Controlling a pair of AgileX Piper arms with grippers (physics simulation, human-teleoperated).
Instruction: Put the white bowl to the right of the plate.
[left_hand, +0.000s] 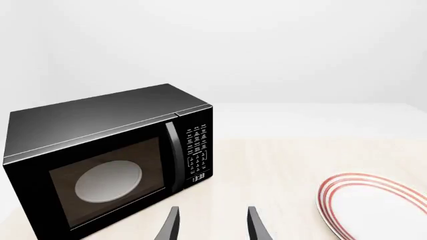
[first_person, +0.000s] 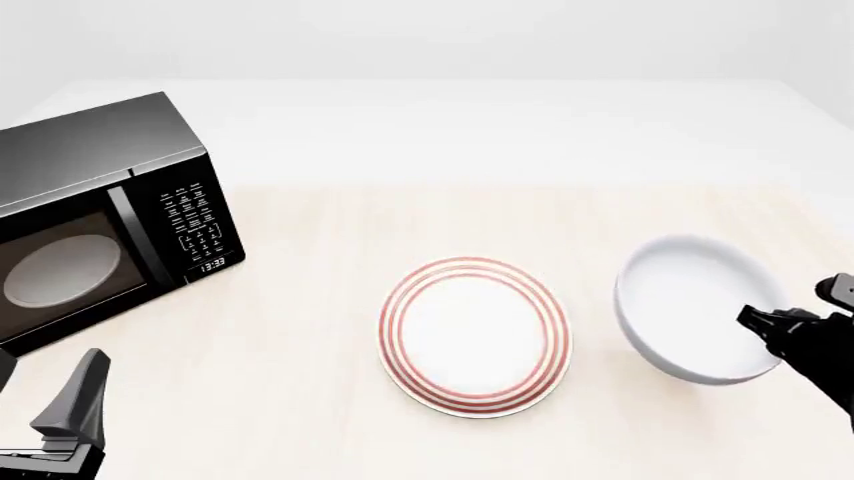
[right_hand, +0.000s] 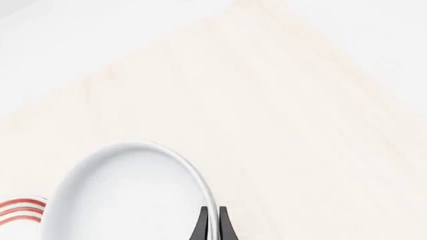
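Observation:
The white bowl (first_person: 687, 300) is to the right of the red-ringed plate (first_person: 474, 335) in the front view, a small gap between them. My right gripper (first_person: 750, 318) is shut on the bowl's right rim; the right wrist view shows its fingertips (right_hand: 203, 222) pinching the thin rim of the bowl (right_hand: 127, 195), with a sliver of the plate (right_hand: 20, 207) beyond. My left gripper (first_person: 83, 395) waits at the front left, open and empty. In the left wrist view its fingers (left_hand: 172, 225) stand apart, the plate (left_hand: 373, 207) off to one side.
A black microwave (first_person: 94, 225) with its door shut stands at the table's left, a pale turntable disc (left_hand: 108, 181) visible through the glass. The light wooden tabletop (first_person: 441, 215) stretches behind the plate and bowl.

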